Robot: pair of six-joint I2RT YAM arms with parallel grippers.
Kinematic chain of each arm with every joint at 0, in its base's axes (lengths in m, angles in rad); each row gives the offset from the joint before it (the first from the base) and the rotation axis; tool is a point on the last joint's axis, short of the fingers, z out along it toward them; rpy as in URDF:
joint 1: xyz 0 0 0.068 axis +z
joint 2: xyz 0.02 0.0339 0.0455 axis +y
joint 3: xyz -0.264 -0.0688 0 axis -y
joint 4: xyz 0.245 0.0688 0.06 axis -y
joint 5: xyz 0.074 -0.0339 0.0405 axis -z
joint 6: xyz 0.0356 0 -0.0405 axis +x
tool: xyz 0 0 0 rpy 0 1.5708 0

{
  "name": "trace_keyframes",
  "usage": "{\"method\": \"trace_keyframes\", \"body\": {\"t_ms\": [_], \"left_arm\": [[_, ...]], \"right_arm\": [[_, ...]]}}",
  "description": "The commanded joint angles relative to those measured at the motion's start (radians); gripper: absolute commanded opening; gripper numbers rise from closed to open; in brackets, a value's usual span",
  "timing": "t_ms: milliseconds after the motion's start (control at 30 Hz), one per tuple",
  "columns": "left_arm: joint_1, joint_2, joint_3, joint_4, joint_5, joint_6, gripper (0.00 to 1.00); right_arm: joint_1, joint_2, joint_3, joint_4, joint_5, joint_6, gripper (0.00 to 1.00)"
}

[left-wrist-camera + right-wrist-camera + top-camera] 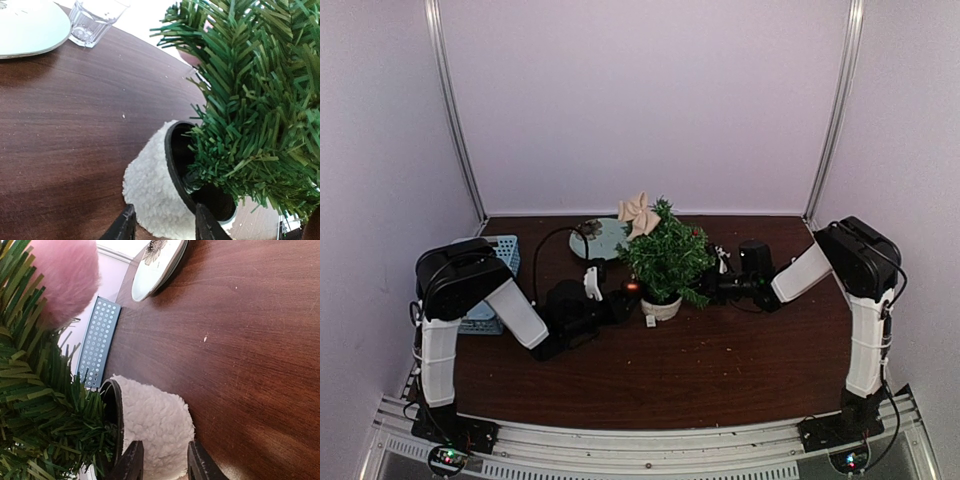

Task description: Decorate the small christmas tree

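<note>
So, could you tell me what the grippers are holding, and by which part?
The left gripper and right gripper are on either side of the small christmas tree's fleecy pot; actual clamping cannot be told.

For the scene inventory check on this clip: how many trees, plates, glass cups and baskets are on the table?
Small christmas tree: 1
Plate: 1
Clear glass cup: 1
Blue basket: 1
Total: 4

Pale plate, clear glass cup at back; blue perforated basket left; brown table.
</note>
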Motion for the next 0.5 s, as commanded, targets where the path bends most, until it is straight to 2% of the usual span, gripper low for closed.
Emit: {"method": "trace_keyframes", "body": {"t_ms": [0, 467], "left_arm": [[0.013, 0.039, 0.034, 0.045, 0.050, 0.002, 0.40], [0.031, 0.063, 0.070, 0.027, 0.088, 0.001, 0.42]], "right_arm": [[0.027, -0.039, -0.026, 0.045, -0.004, 0.001, 0.31], [0.056, -0.059, -0.059, 0.068, 0.016, 0.011, 0.31]]}}
